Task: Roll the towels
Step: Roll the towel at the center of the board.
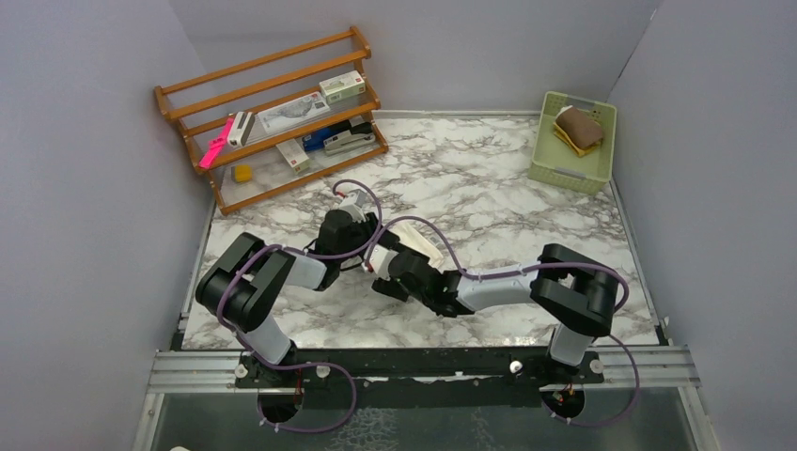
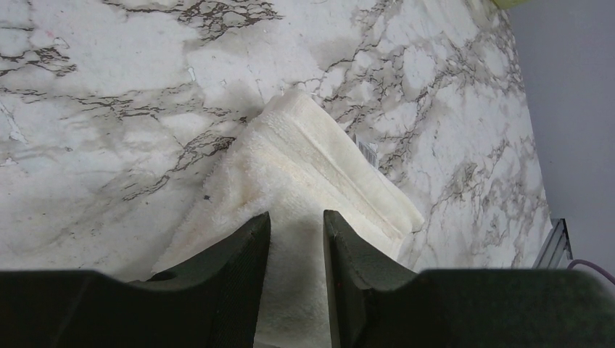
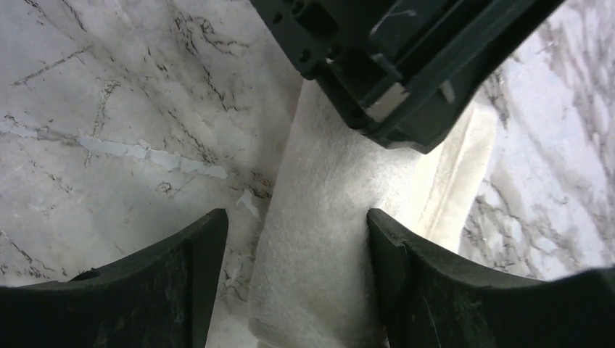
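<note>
You are looking down on a marble table [image 1: 526, 216] where both arms reach in and meet over the cream towel [image 1: 420, 237], which lies near the middle of the table. The left gripper [image 2: 296, 217] is closed most of the way, with towel cloth filling the narrow gap between its fingers. It seems to be pinching a fold there, though its camera sits too close to be sure. The right gripper [image 3: 296, 217] is spread wide and holds nothing. In its own view the towel is a pale band that starts between its fingers and runs straight ahead to where the left gripper sits on the far end. The towel's long axis therefore lines up with the right gripper's reach. One right finger hangs over bare marble and the other is at the band's opposite edge. The mustard towel [image 1: 578, 130] rests in a pale green basket [image 1: 564, 174] at the far right corner, well apart from both arms and nearer the right one.
</note>
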### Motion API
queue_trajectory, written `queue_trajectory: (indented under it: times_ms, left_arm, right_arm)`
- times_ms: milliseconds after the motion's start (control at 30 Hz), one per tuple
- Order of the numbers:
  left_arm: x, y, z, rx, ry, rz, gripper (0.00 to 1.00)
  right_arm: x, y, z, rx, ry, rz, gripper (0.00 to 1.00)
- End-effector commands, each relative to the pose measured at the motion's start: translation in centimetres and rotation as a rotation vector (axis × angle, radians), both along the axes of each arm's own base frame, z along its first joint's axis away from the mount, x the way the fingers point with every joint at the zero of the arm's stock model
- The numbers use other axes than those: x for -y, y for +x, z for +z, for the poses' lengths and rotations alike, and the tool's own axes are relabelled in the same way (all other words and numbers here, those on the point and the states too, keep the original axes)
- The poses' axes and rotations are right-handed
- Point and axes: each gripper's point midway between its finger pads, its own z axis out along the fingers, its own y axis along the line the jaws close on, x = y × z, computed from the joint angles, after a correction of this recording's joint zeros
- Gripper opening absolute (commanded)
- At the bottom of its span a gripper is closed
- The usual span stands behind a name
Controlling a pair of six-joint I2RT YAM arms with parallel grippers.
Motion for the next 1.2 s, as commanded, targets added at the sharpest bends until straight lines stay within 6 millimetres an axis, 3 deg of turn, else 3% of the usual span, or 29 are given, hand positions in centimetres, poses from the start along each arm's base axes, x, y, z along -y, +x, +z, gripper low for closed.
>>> queue_trajectory:
  times_ms: [0, 100, 200, 367, 533, 667, 733, 833, 967, 1167]
  left_arm:
    - [-2.0, -1.7, -3.6, -0.124, 0.122, 0.006, 0.37]
    - [-2.9, -1.3, -2.7, -0.108, 0.112, 0.022, 0.37]
    - [-4.5, -0.7, -1.2, -0.084, 0.073, 0.047, 0.37]
    - [-6.6, 0.2, 3.7, 0.003, -0.007, 0.09, 0.39]
    - [-9.1, 0.3, 8.7, 0.107, 0.034, 0.161, 0.43]
    - [-9.2, -0.6, 11.3, 0.173, 0.032, 0.138, 0.45]
    - [-8.8, -1.1, 11.4, 0.17, 0.009, 0.114, 0.45]
    - [-8.1, -1.8, 10.4, 0.142, -0.02, 0.093, 0.45]
    - [-6.5, -2.8, 9.2, 0.115, -0.053, 0.063, 0.45]
    - [-2.6, -3.1, 6.7, 0.088, -0.048, 0.018, 0.45]
  right_arm:
    - [0.4, -1.4, -3.2, -0.147, -0.016, -0.075, 0.68]
    - [1.0, -1.7, -4.3, -0.211, -0.012, -0.114, 0.59]
    - [1.7, -1.6, -5.2, -0.289, -0.014, -0.155, 0.36]
    - [1.6, -2.0, -4.8, -0.352, 0.039, -0.161, 0.04]
    - [-1.4, -4.1, -1.1, -0.475, 0.223, -0.021, 0.01]
    - [-2.8, -4.4, 3.0, -0.622, 0.434, 0.066, 0.01]
    - [-2.6, -4.0, 4.5, -0.695, 0.535, 0.09, 0.01]
    - [-1.8, -3.0, 5.2, -0.798, 0.627, 0.095, 0.01]
    - [-1.1, -2.6, 4.4, -0.955, 0.674, 0.088, 0.01]
    - [0.5, -2.3, 2.7, -1.158, 0.787, 0.058, 0.01]
